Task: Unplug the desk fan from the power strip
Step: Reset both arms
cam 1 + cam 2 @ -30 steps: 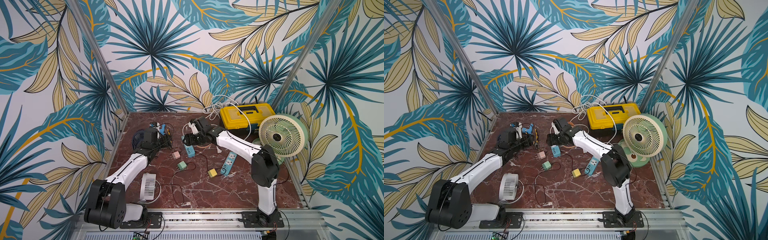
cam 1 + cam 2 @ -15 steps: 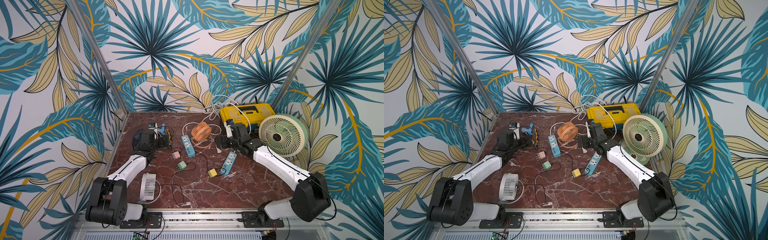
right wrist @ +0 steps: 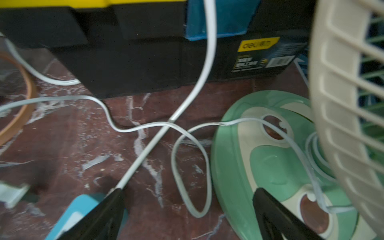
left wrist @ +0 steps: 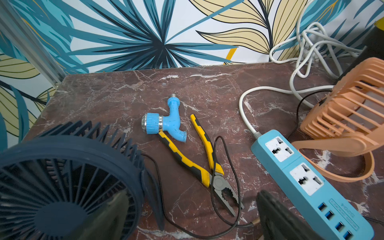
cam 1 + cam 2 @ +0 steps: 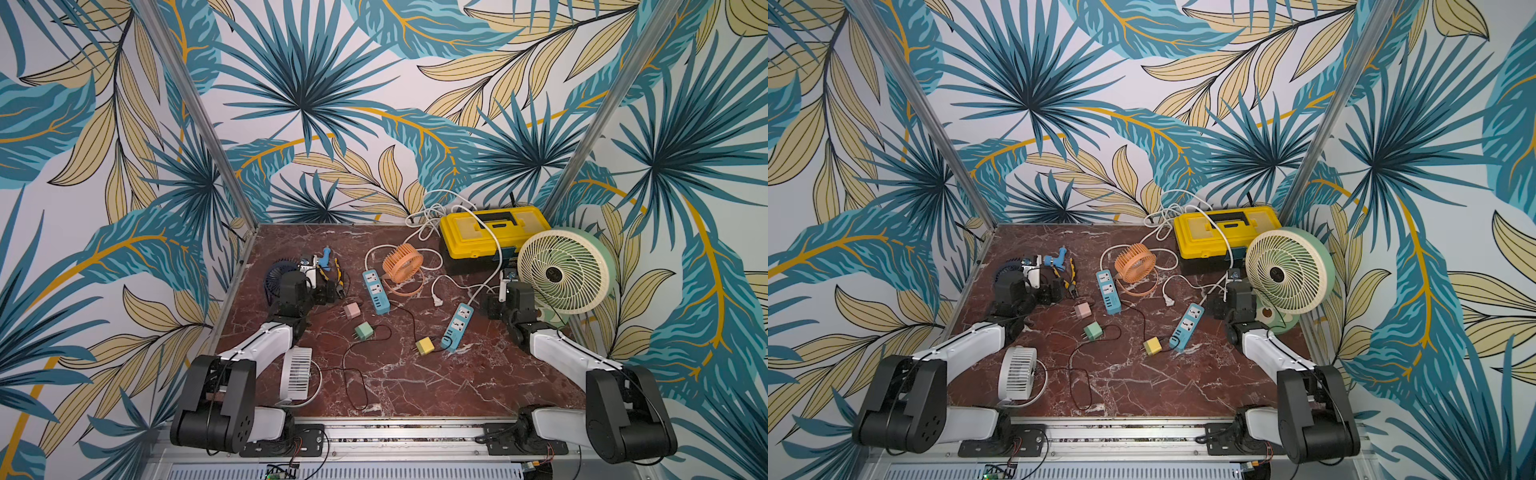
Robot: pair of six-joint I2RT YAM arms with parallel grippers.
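Desk fan point(image 5: 561, 270) stood near the power strip point(image 5: 456, 328), a white plug point(image 5: 437, 302) lying loose on the tabletop point(image 5: 415, 386). Left end effector point(image 4: 193, 212) and right end effector point(image 3: 187, 195) gaped wide, empty.

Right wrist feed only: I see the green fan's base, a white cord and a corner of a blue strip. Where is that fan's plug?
Observer: In both top views a white plug lies loose on the table, beside the power strip but in no socket. Its cord runs toward the desk fan.
Operator: Anything in the strip's sockets?
Observer: Both wall-type sockets look empty. A yellow adapter sits at the strip's near end. I can't tell if they are joined.
Operator: Where's the left arm?
Observer: Across the table. The left hand is open and empty, next to a navy fan.
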